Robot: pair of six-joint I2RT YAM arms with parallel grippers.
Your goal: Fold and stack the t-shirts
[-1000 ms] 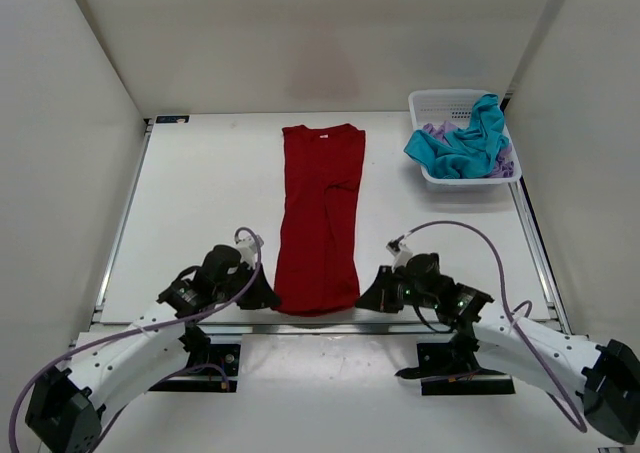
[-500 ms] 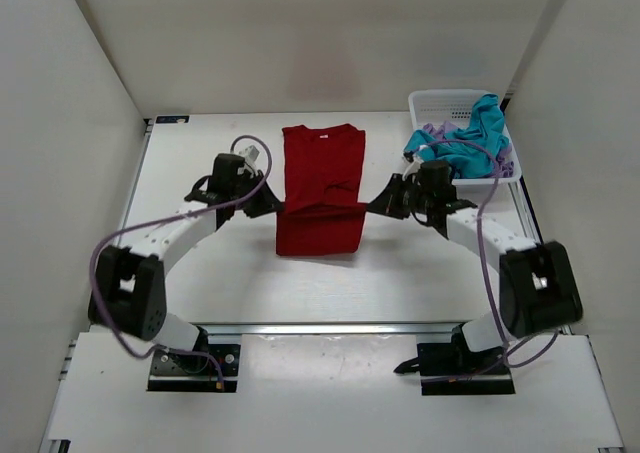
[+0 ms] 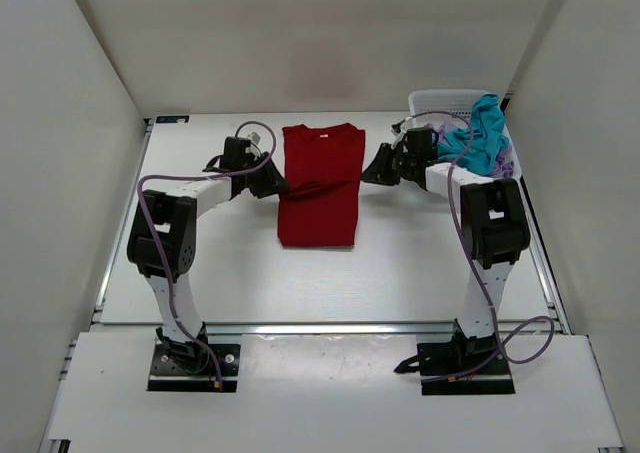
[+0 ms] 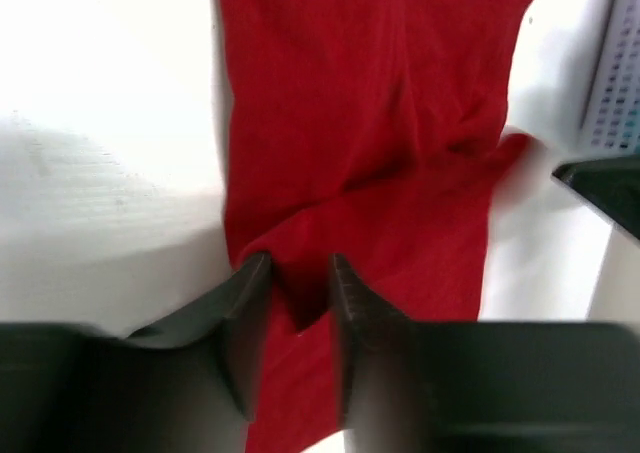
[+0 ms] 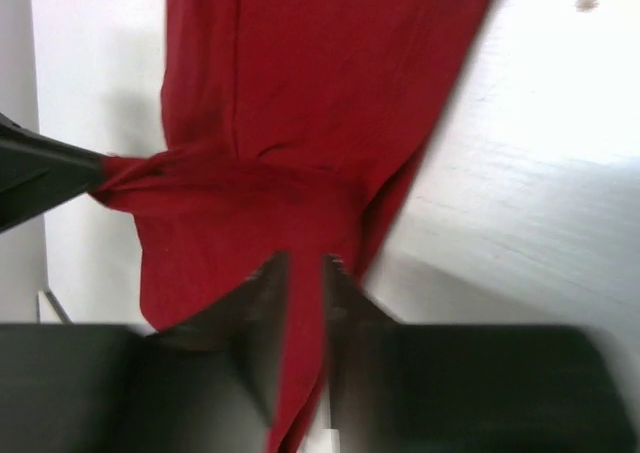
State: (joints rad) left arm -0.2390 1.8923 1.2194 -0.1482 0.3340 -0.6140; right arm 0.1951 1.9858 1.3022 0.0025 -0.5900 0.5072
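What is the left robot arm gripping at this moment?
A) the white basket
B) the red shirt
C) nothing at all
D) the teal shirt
B: the wrist views show the red shirt still between the left fingers, the right fingers having let it go, while the teal shirt lies untouched in the basket.

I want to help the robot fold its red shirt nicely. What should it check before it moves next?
1. Left fingers pinching the red shirt: ok.
2. Right fingers pinching it too: not ok, they have let it go.
3. Folded-over hem up at the collar: not ok, it sits mid-shirt.
4. Fold smooth: not ok, cloth bunches between the fingers.
5. Teal shirt and lavender shirt out of the way in the basket: ok.
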